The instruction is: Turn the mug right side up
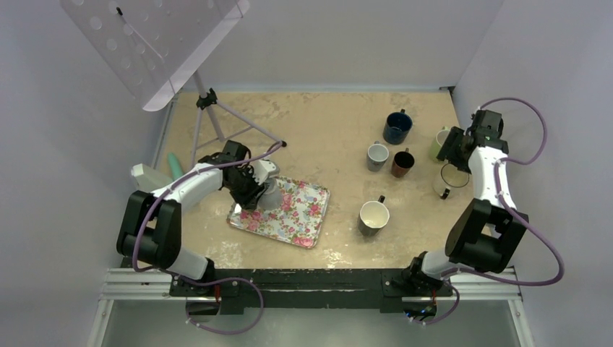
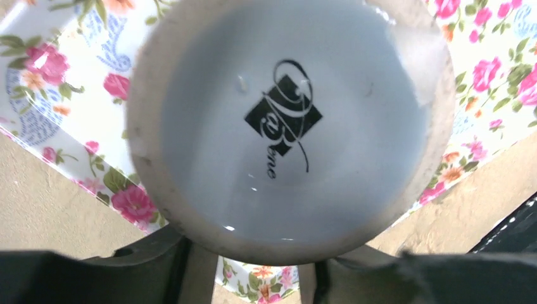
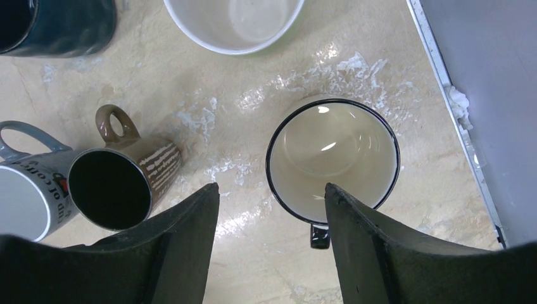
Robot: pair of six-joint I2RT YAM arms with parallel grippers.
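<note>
Left wrist: mug (image 2: 288,126) base shows black script logo, "ene"; left hand (image 2: 256,269) grip unclear; right hand (image 3: 272,193) released.

You see a mug (image 2: 285,126) whose pale grey-white base bears a black diamond logo with script. Your tray (image 2: 57,76) is white with pink roses, green leaves and blue scrolls. The worktop (image 1: 318,123) is mottled beige. The dark blue mug (image 1: 397,128) and cream black-rimmed mug (image 3: 332,158) are plain.
</note>
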